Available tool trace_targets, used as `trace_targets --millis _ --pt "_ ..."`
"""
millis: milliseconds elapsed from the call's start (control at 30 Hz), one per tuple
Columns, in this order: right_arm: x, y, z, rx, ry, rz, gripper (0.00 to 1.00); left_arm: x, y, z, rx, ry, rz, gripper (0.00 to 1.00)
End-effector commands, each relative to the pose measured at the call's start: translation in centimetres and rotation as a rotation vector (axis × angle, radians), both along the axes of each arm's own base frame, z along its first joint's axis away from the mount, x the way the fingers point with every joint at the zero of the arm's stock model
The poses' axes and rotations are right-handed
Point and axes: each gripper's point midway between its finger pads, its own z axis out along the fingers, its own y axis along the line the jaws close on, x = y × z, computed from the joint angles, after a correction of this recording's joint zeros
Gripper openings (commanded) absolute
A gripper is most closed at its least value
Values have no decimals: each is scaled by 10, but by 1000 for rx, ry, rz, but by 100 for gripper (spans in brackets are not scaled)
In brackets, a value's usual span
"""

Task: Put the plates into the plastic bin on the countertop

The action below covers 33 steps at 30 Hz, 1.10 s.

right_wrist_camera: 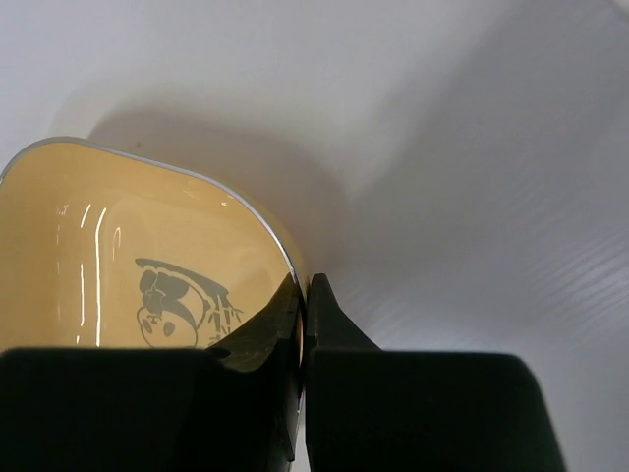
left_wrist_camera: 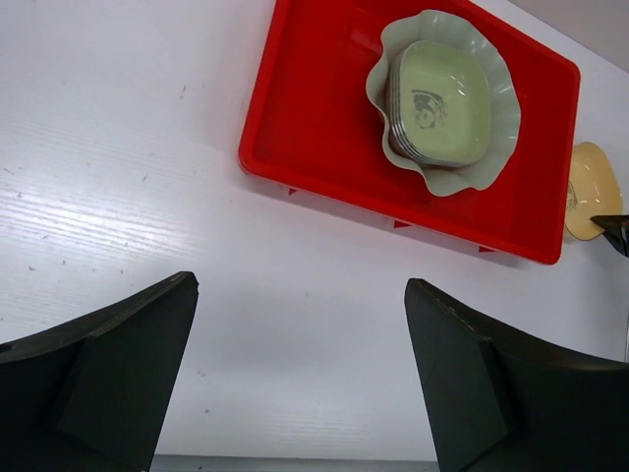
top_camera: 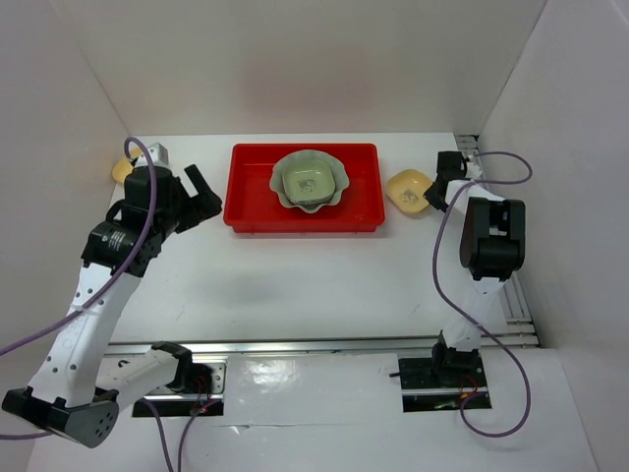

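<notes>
As I judge it, the step in hand is the picking of one of the last plates. The right gripper (right_wrist_camera: 303,295) has its two fingers closed narrowly on the rim of a small yellow rounded-square shallow dish (right_wrist_camera: 128,256), one finger inside the rim and one outside, at the corner nearest to the wrist. The dish has a dark drawn figure in its bottom and a glossy glaze, so a grip on such a thin edge may slip. Whether it is already lifted off the flat white countertop (top_camera: 295,275) I cannot tell.

The bright red shallow plastic bin (top_camera: 251,187) lies to the left of this gripper, near the held dish but not touching it. In it sits a large pale green scallop-edged dish (top_camera: 343,182), and inside that a stack of small dishes (left_wrist_camera: 439,103) with a green one on top. The next move calls for raising the yellow dish, carrying it further back and releasing it in the far right corner of the countertop.

The left gripper (left_wrist_camera: 300,285) is wide open and holds nothing; the bin is ahead of it and to its right. A second small yellow dish (top_camera: 122,170) lies behind the left arm, in the far corner, and I judge it is for afterwards.
</notes>
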Motion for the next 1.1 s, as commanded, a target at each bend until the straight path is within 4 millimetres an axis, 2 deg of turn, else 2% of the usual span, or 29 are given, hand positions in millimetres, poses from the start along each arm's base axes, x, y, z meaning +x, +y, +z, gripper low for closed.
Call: trace_targets --millis 0,33,100,167,233,300,333,400,533,600,633,667,700,733,767,800,867,900,933,1000,1067 --pt "-11 12 -6 -64 77 -10 0 5 10 -5 36 10 9 100" --pt "-6 14 12 -98 54 -16 0 9 16 -12 34 25 28 100" --pt "-2 13 33 -154 27 -47 0 10 21 -22 32 54 41 100" --pt "2 8 69 -256 -2 -100 0 9 29 -36 37 88 66 100" --pt "0 3 88 -334 6 -131 0 12 33 -40 29 86 78 100" --pt "4 -7 123 -435 -29 -196 0 13 30 -42 11 88 63 100" --pt "-1 -10 130 -490 -2 -211 0 13 30 -42 11 87 63 100" --pt "3 -14 145 -514 -16 -237 0 15 30 -40 -3 80 57 100" --pt "-1 -17 154 -534 -18 -245 0 17 32 -45 0 90 56 100" --pt "-4 -8 166 -524 -68 -238 0 17 32 -45 0 90 56 100" --pt "-8 -6 183 -508 -110 -232 0 17 32 -49 1 99 56 100" --pt "1 6 196 -471 -189 -200 0 17 35 -49 1 99 65 100" --pt "-2 18 191 -475 -186 -125 0 18 35 -52 2 108 65 100" --pt "0 29 199 -458 -225 -70 0 18 35 -52 2 108 65 100" --pt "7 53 233 -412 -366 -2 0 18 35 -52 2 108 65 100" --pt "3 60 233 -426 -373 46 0 18 35 -52 2 108 65 100" --pt "2 80 251 -402 -424 84 0 18 35 -52 2 108 65 100" --pt "4 85 268 -395 -455 88 0 17 35 -55 3 117 65 100" --pt "5 91 270 -400 -452 103 0 17 34 -55 -5 117 71 100" --pt "10 116 282 -388 -481 191 0 19 34 -54 -6 108 71 100" --pt "25 140 281 -369 -507 301 0 18 33 -57 -10 118 63 100"
